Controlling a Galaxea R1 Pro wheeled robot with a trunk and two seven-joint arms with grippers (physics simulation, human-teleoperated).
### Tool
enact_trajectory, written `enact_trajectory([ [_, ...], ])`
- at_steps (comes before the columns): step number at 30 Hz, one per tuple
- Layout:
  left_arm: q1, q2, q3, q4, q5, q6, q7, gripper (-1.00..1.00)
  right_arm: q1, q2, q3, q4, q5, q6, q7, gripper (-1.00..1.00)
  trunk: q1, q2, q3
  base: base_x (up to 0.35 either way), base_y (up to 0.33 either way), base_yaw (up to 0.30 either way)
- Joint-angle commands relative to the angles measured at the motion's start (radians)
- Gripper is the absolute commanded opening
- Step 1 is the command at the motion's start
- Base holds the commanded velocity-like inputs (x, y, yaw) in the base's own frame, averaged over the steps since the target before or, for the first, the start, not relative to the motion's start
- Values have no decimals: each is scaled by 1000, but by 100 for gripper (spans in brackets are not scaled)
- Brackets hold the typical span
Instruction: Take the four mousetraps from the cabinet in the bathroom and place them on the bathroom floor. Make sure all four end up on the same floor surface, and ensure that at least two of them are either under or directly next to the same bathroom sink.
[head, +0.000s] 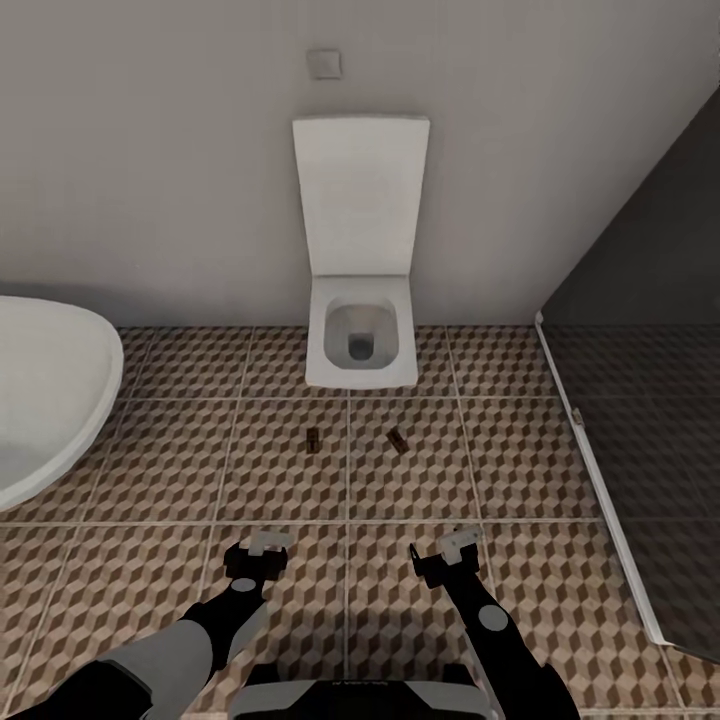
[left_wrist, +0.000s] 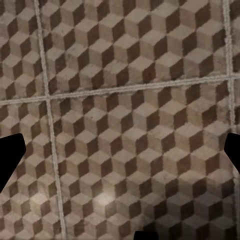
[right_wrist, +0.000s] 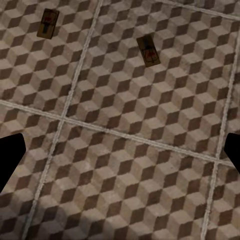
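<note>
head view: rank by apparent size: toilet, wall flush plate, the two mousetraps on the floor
1. White wall-hung toilet, lid up: largest.
2. Small square grey flush plate.
3. Two flat brown wooden mousetraps, left and right: smallest, look alike, no ranking between them.

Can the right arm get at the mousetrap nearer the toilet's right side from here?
Probably yes: nothing lies between the right gripper and that mousetrap on the open floor, though it must reach forward.

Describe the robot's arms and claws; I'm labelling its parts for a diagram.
Both arms are black with grey round joint caps; the left arm also has a pale grey shell. The left claw and right claw each have pale grey fingers on a black base. No cables or markings are visible.
</note>
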Motion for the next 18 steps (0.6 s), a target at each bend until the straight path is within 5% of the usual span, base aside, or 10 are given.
enact_trajectory([
  [1, -1, 0, -9, 1, 10, -4, 4, 100, 0, 1, -2, 0, 9, -3, 3, 100, -4, 7, 3, 0, 0, 0],
  [18, -1, 35, -8, 41, 12, -7, -8, 100, 0, -10, -9, 93, 9, -80, 2, 100, -69, 126, 56, 0, 0, 0],
])
